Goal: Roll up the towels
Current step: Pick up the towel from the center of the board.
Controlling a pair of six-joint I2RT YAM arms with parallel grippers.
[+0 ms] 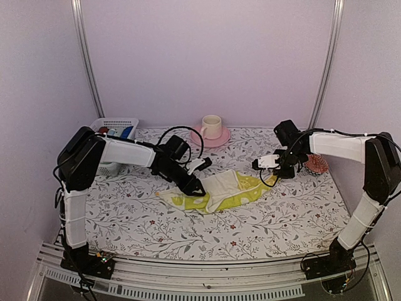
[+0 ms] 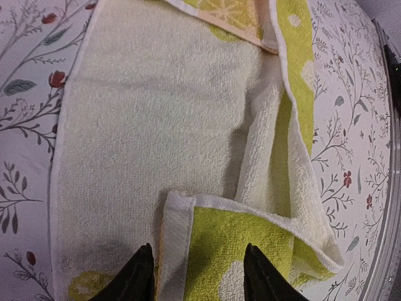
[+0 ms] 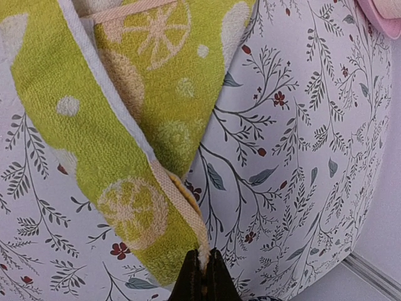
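1. The towel (image 1: 225,188) lies on the middle of the flower-patterned bench (image 1: 282,213), stretched from left to right, with its cream side mostly up and its green lemon-print side showing along the edges.
2. The left gripper (image 1: 195,187) is down over the towel, left of its middle. In the left wrist view its jaws stand apart on either side of a corner of the towel (image 2: 150,125) that is folded over, green face up. The cloth between the fingertips (image 2: 141,276) lies flat and is not pinched.
3. The right gripper (image 1: 274,175) is at the towel's right end, clenched. In the right wrist view its closed tips (image 3: 202,276) nip the pale hem of the towel (image 3: 125,125), and that end rises off the bench towards the grip.
4. At the far edge of the bench a cream cup (image 1: 211,124) stands on a pink saucer (image 1: 220,139).
5. A white basket (image 1: 116,122) sits at the far left, behind the left arm.
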